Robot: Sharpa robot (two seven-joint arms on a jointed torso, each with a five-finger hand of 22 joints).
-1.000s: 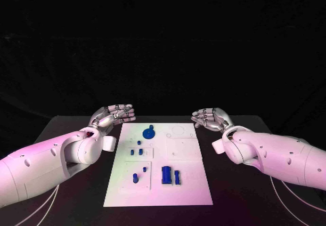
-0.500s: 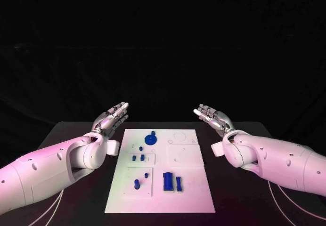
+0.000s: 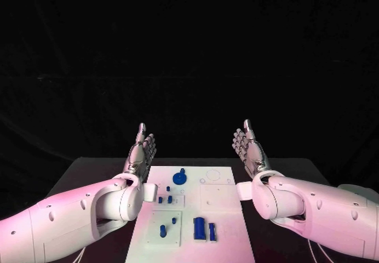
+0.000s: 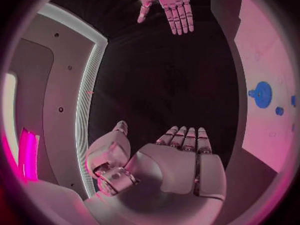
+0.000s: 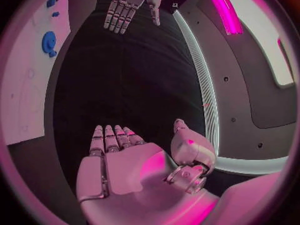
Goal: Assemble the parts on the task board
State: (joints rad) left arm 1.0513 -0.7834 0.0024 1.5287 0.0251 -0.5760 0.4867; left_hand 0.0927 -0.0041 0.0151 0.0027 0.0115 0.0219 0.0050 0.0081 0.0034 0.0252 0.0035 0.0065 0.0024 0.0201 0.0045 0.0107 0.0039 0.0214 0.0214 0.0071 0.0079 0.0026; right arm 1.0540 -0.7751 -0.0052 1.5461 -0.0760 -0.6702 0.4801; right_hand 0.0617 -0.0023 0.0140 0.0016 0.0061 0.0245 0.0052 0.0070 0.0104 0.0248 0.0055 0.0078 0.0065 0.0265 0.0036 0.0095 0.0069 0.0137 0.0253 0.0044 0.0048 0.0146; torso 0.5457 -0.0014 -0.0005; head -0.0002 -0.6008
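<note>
The white task board (image 3: 217, 219) lies in the middle of the black table, with several small blue parts on it. A round blue disc (image 3: 180, 177) sits near its far edge. Three small blue pegs (image 3: 164, 200) lie left of centre, two blue pieces (image 3: 164, 230) lower left, and a blue block with a thin bar (image 3: 204, 228) near the front. My left hand (image 3: 142, 150) is raised above the board's far left corner, fingers straight and together, empty. My right hand (image 3: 248, 147) mirrors it at the far right, also flat and empty. The disc (image 4: 262, 94) (image 5: 48, 41) shows in both wrist views.
Black table surface (image 3: 87, 175) runs on both sides of the board. My two white forearms (image 3: 79, 216) (image 3: 316, 211) flank the board's left and right edges. Recessed outlines (image 3: 211, 176) mark the board's far right part.
Both hands have gone from curled to fully straightened and lifted upright. The whole picture has shifted as the camera moved; the parts lie as before.
</note>
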